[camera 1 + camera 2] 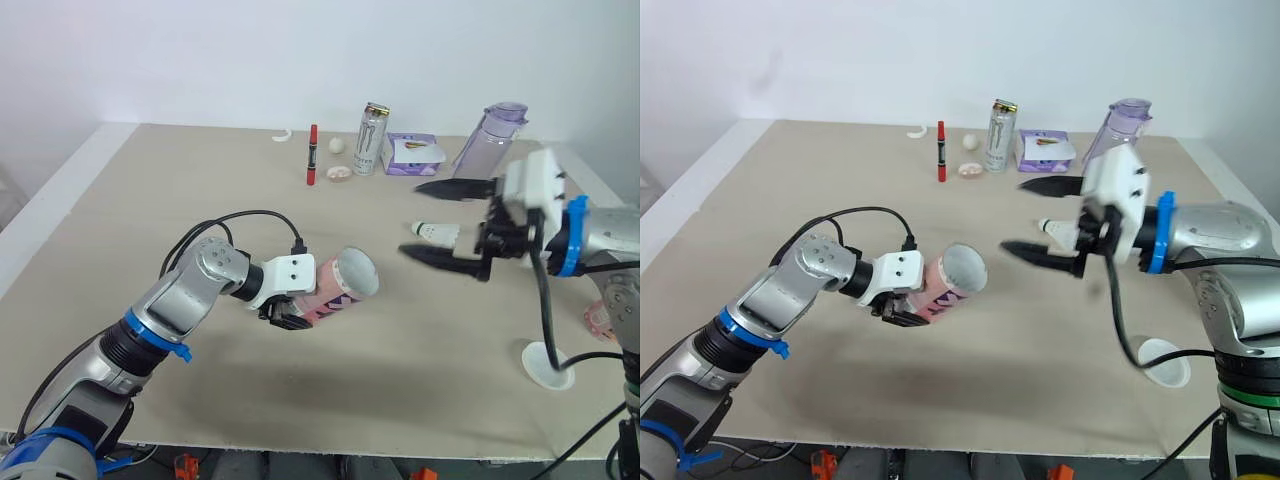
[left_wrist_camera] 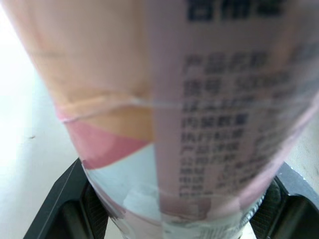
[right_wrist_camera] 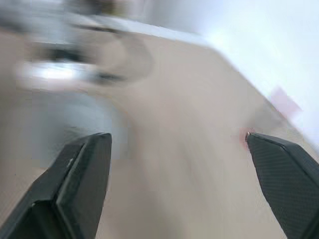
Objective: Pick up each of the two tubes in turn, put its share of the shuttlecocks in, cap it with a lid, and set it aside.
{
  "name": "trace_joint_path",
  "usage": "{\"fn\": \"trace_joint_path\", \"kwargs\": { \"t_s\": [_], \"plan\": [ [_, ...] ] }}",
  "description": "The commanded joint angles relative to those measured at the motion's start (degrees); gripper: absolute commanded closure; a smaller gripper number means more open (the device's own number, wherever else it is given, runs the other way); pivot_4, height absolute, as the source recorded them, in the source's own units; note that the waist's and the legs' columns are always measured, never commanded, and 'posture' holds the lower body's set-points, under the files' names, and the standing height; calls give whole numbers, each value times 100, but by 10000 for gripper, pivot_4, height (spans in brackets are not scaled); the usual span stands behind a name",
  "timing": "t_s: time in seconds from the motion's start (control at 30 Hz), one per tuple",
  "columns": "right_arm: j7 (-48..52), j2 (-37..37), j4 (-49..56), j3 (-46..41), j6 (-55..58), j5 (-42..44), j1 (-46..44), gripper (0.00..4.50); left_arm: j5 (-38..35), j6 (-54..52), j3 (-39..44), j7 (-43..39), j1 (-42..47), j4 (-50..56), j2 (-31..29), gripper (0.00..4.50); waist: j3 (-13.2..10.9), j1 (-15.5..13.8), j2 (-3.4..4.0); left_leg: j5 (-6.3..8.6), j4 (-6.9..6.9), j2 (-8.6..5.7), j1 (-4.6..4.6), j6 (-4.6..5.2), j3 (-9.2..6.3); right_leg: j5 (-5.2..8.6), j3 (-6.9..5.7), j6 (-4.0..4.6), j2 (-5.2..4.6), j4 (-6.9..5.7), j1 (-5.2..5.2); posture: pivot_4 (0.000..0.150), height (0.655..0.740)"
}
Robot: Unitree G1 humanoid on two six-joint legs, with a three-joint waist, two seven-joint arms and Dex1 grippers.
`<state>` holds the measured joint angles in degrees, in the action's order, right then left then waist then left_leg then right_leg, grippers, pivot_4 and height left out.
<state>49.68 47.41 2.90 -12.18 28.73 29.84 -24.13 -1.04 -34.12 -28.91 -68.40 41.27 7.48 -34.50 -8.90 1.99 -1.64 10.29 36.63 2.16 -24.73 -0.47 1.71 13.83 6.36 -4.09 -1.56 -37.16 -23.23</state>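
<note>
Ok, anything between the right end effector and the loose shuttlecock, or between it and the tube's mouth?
Nothing visible. The open right end effector hangs beside the shuttlecock, and nothing lies between that and the open-mouthed tube in the left end effector.

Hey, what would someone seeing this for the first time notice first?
The pink tube stands out mid-scene, gripped by the left gripper with jaws shut on it and its open mouth turned toward the right arm. Facing it, the right gripper hangs with jaws spread wide by a white shuttlecock lying on the table. An energy drink can and a purple bottle stand at the far edge.
</note>
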Motion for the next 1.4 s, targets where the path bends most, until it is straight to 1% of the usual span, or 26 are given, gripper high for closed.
{"fn": "trace_joint_path", "kwargs": {
  "t_s": [0.03, 0.07, 0.2, 0.27, 0.33, 0.5, 0.7, 0.87, 1.13, 1.2, 1.23, 1.27, 1.3, 1.33, 1.37, 1.4],
  "plan": [
    [-972, -506, -1105, -188, -501, -529, -155, 466, 217, -56, -82, 132, -42, -173, -68, 13615, 0, 0, 3, 0, 0, 1, 1, 0, -1, 0, 0, 0, 1, 0, 1, 1500, 7400],
    [-1036, -652, -1375, -175, -573, -552, -199, 466, 214, -61, -77, 129, -46, -168, -79, 13615, -3, 1, 21, 0, 4, 1, 2, 0, -1, 0, 0, 0, 3, -2, 1, 1500, 7400],
    [-1146, -1025, -2055, -127, -573, -585, -489, 466, 208, -70, -61, 133, -39, -164, -114, 13615, -4, 9, 26, -6, -1, -3, 0, 10, -9, -5, 3, -5, 11, -2, 2, 1500, 7400],
    [-1254, -1076, -2351, -84, -577, -701, -611, 466, 208, -80, -50, 138, -45, -153, -130, 13615, -4, 38, 26, -6, -1, -3, 0, 9, -10, -5, 4, -7, 12, -2, 4, 1500, 7400],
    [-1192, -1077, -2699, 23, -832, -908, -689, 466, 208, -86, -45, 140, -47, -143, -144, 13615, -4, 40, 26, -8, 0, -5, 1, 13, -11, -7, 4, -10, 12, -2, 6, 1500, 7400],
    [-1104, -1252, -3043, 5, -785, -867, -929, 466, 206, -115, -20, 147, -71, -117, -197, 13615, -5, 65, 25, -10, -2, -5, 1, 16, -13, -6, 4, -11, 12, -2, 8, 1500, 7400],
    [-1025, -1471, -3424, 122, -903, -1040, -1191, 466, 195, -116, -18, 143, -80, -103, -225, 13615, -5, 80, 25, -12, -2, -4, 5, 19, -14, -13, 4, -8, 16, -3, 8, 1500, 7400],
    [-1146, -1718, -3915, 136, -960, -1148, -1603, 466, 207, -105, -16, 166, -47, -141, -205, 13615, -5, 84, 25, -12, -3, -3, 4, 19, -14, -13, 5, -8, 17, -3, 7, 1500, 7400],
    [-1174, -1882, -5157, 210, -1470, -1438, -2328, 466, 209, -142, 0, 195, -93, -105, -232, 13615, -5, 90, 26, -12, -4, -4, 5, 19, -13, -14, 5, -7, 17, -2, 7, 1500, 7400],
    [-1230, -1940, -5467, 211, -1635, -1514, -2530, 5657, 210, -157, 1, 207, -99, -97, -228, 13615, -5, 90, 26, -12, -4, -3, 5, 19, -14, -14, 5, -7, 18, -3, 7, 1500, 7400],
    [-1244, -1963, -5600, 231, -1727, -1565, -2607, 7035, 212, -165, 1, 215, -105, -89, -226, 13615, -5, 91, 26, -12, -5, -4, 5, 19, -14, -14, 5, -7, 18, -3, 7, 1500, 7400],
    [-1244, -1979, -5704, 247, -1804, -1602, -2661, 13578, 213, -173, 0, 223, -110, -80, -224, 13615, -5, 92, 26, -12, -5, -4, 5, 19, -13, -14, 5, -7, 17, -3, 7, 1500, 7400],
    [-1242, -1992, -5781, 251, -1854, -1616, -2702, 15858, 213, -178, 2, 228, -115, -72, -225, 13615, -5, 96, 26, -12, -5, -4, 5, 19, -13, -14, 6, -7, 17, -3, 7, 1500, 7400],
    [-1236, -1999, -5873, 246, -1913, -1635, -2742, 22678, 213, -185, 3, 231, -123, -58, -229, 13615, -5, 97, 26, -12, -5, -4, 5, 19, -13, -15, 6, -6, 17, -3, 7, 1500, 7400],
    [-1238, -1999, -5943, 241, -1967, -1654, -2773, 24187, 210, -195, 8, 234, -131, -44, -234, 13615, -5, 97, 26, -12, -5, -4, 5, 19, -14, -15, 6, -6, 17, -3, 7, 1500, 7400],
    [-1237, -2000, -6010, 230, -2014, -1670, -2804, 27824, 208, -201, 14, 237, -138, -35, -240, 13615, -5, 97, 26, -13, -5, -4, 5, 19, -14, -15, 5, -6, 18, -3, 7, 1500, 7400]
  ]
}}
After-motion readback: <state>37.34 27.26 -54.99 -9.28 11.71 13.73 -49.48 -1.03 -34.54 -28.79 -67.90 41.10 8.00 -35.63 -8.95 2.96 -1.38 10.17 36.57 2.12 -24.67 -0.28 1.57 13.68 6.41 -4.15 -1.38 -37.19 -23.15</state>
